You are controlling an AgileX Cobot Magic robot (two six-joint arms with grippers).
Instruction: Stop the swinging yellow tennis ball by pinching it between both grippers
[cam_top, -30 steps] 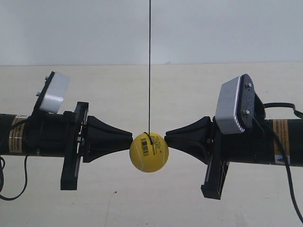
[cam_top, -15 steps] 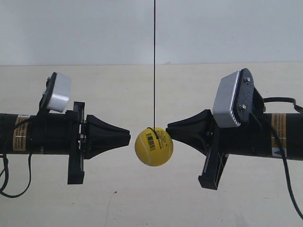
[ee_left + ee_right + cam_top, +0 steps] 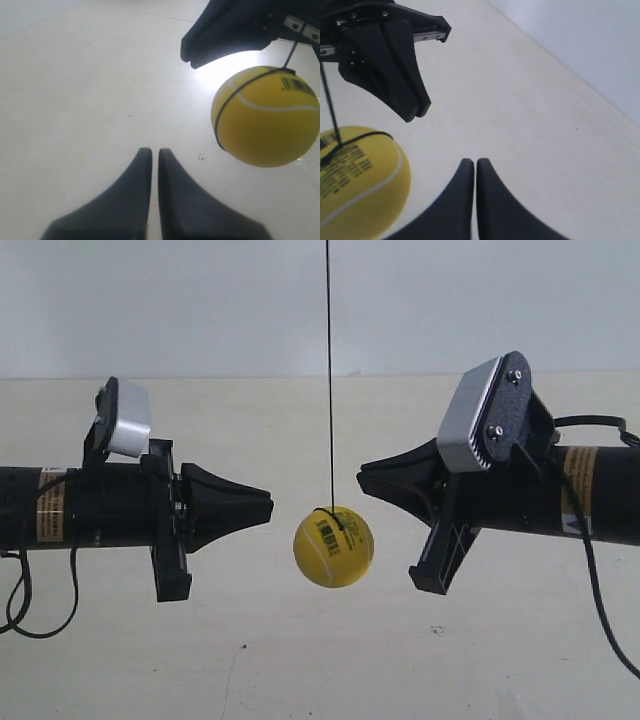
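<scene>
The yellow tennis ball (image 3: 333, 546) hangs on its black string (image 3: 329, 370), touching neither gripper. The gripper of the arm at the exterior view's left (image 3: 268, 508) points at it from a short gap away. The gripper of the arm at the exterior view's right (image 3: 362, 480) sits higher, above the ball's upper right. In the left wrist view my left gripper (image 3: 151, 151) is shut on nothing, with the ball (image 3: 267, 117) off to one side and the other gripper (image 3: 225, 30) beyond. My right gripper (image 3: 471, 162) is likewise shut and empty beside the ball (image 3: 355, 180), facing the opposite gripper (image 3: 395, 75).
A pale tabletop (image 3: 320, 670) lies under both arms, with a plain light wall (image 3: 200, 300) behind. Black cables hang from the arm at the left (image 3: 20, 610) and the arm at the right (image 3: 600, 610).
Both gripper tips have pulled back and risen. The ball, pinched between them a second ago, now hangs free, shifted right and slightly higher.
</scene>
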